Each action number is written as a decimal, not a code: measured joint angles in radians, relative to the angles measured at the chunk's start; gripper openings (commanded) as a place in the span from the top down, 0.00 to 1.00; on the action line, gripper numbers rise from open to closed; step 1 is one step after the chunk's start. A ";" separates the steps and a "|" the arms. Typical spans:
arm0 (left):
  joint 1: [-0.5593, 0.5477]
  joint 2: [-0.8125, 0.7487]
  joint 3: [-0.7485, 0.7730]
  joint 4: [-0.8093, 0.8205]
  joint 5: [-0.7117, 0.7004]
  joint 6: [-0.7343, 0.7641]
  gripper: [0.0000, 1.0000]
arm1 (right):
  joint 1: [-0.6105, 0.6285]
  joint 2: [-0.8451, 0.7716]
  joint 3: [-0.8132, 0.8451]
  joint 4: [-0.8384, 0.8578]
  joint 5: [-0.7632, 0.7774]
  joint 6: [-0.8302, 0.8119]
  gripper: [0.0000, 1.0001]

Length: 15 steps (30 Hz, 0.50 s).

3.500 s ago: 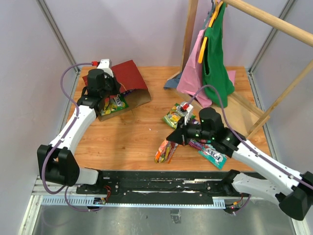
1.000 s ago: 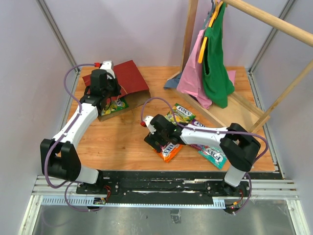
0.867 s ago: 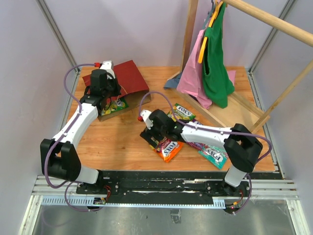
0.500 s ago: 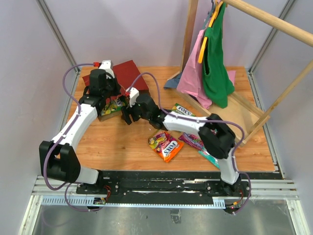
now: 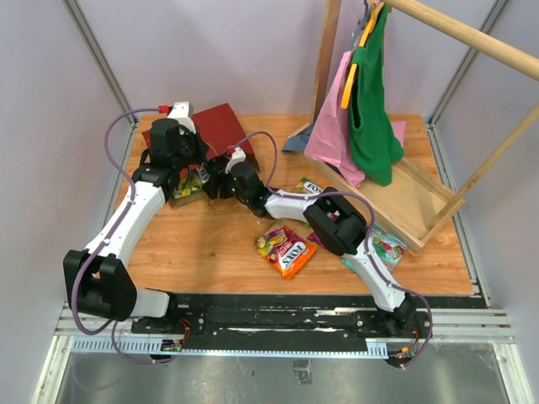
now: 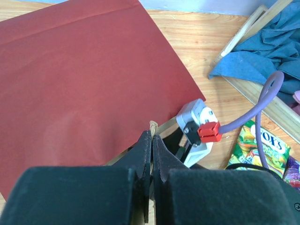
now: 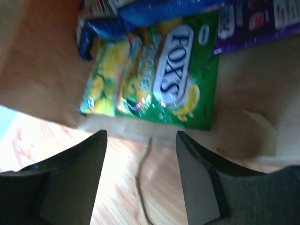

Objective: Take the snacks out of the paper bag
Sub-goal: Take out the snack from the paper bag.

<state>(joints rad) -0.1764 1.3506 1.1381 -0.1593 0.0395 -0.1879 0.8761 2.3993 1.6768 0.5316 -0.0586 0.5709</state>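
Observation:
The dark red paper bag [image 5: 221,126] lies on its side at the back left, its mouth facing the table's middle. My left gripper [image 6: 152,137] is shut on the bag's upper rim and its twine handle [image 6: 153,124], holding the mouth up. My right gripper [image 7: 140,140] is open and empty just outside the mouth, above the other twine handle [image 7: 143,183]. Inside lie a green FOX'S packet [image 7: 154,79], a blue packet [image 7: 140,14] and a purple one [image 7: 253,23]. Outside the bag, an orange packet [image 5: 286,251], a green one [image 5: 307,187] and a teal one [image 5: 383,248] lie on the table.
A pale wooden frame [image 5: 413,194] stands at the back right, with pink and green garments [image 5: 362,109] hanging from it. A blue cloth [image 5: 296,139] lies beside its foot. My right arm stretches across the middle of the table towards the bag.
My right arm has swung from the orange packet in the table's middle over to the bag's mouth, its jaws opening part way. The left gripper has kept its hold on the bag.

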 measured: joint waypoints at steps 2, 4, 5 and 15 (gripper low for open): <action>0.000 -0.002 0.000 0.000 0.005 0.000 0.99 | 0.000 0.019 0.040 0.016 0.012 0.033 0.38; 0.000 -0.002 0.000 0.000 0.007 0.000 0.99 | 0.000 0.033 0.076 0.027 0.027 0.061 0.38; 0.000 -0.002 -0.001 0.000 0.007 0.000 0.99 | -0.001 0.038 0.087 0.031 0.036 0.071 0.38; 0.000 -0.002 -0.002 0.000 0.011 0.000 0.99 | -0.004 0.117 0.140 0.022 0.122 0.104 0.38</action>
<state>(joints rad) -0.1764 1.3491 1.1366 -0.1589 0.0505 -0.1879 0.8722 2.5164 1.8172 0.5533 0.0635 0.6746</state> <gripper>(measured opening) 0.014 0.623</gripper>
